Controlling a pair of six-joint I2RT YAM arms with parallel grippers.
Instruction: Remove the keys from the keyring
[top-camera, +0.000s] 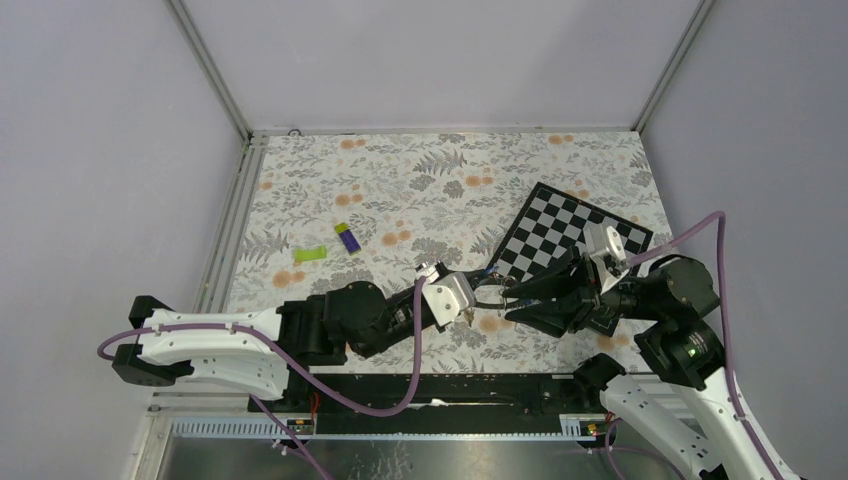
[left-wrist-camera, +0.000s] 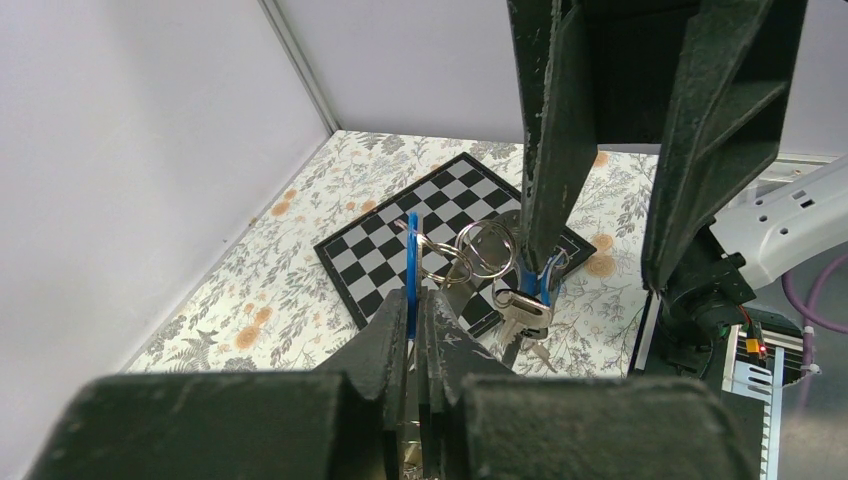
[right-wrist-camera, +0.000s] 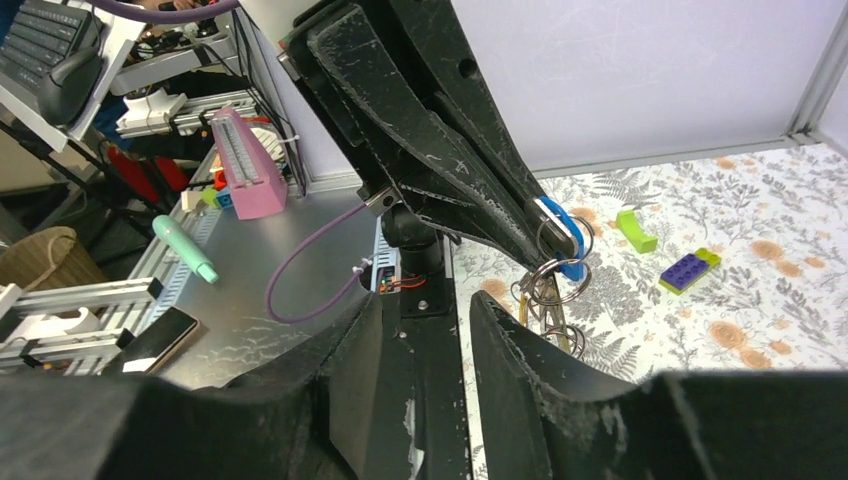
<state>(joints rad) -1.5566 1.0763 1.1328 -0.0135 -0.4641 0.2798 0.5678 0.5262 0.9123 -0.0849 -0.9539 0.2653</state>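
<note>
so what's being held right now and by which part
The left end effector is shut on a blue key tag; the keys hang below. The right end effector is open, holding nothing.

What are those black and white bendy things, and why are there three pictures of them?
They are two robot arms, each ending in a two-finger pincer. One picture comes from a camera high above. The other two come from small cameras on each wrist, so each arm's own black fingers look huge at the bottom.

On the flowery table lie a checkerboard, a green block and a purple-and-green block.

The left gripper is pinched shut on a blue key tag. From it hang wire rings and the bunch of keys, up in the air. The right gripper has its fingers apart beside the bunch; I see nothing gripped in it.
</note>
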